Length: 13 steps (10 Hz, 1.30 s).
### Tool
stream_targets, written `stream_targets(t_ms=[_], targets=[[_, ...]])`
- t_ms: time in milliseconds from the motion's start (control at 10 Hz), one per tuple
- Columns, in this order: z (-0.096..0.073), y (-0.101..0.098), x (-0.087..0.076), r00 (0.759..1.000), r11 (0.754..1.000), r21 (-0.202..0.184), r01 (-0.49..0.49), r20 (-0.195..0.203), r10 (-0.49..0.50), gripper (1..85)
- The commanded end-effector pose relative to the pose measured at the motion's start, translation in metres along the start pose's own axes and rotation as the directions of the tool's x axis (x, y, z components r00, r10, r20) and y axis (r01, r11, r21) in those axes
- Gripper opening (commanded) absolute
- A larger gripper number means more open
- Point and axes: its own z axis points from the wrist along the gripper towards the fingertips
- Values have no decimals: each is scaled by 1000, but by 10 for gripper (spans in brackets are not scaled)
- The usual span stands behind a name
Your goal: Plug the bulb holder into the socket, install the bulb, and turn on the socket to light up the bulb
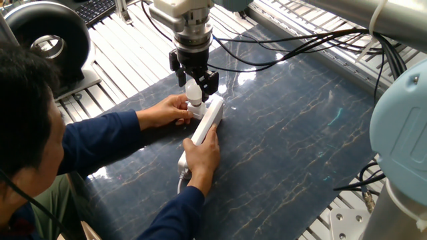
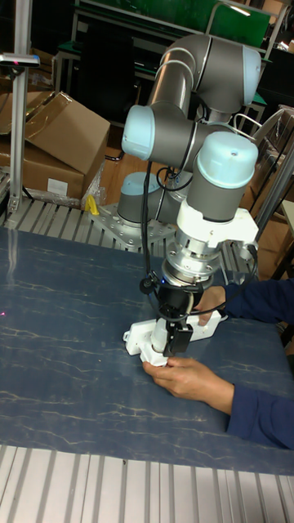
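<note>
- Your gripper hangs straight down over the far end of the socket, its two black fingers standing on either side of the bulb and wide open.
- The bulb sits upright between and just below the fingertips, its base meeting the bulb holder on the socket directly beneath the tool.
- A person's hand steadies the holder just beside the gripper; another hand presses the socket's near end, toward you from the tool.
- In the tall view the bulb shows just below the gripper.

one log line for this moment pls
phase: bulb install | gripper: around bulb, wide open | bulb: upright at socket end | person's hands: steadying socket
</note>
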Motion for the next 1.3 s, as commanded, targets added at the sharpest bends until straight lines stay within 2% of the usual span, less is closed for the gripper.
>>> stream_targets(t_ms=[0,800,1100,1200], targets=[[1,1,-2,1000,1000,-2,-20,11,20,707],[4,1,-4,999,999,-2,-32,13,32,657],[6,0,-3,998,998,1,-67,0,67,450],[8,-5,-1,996,996,22,-84,-11,85,237]])
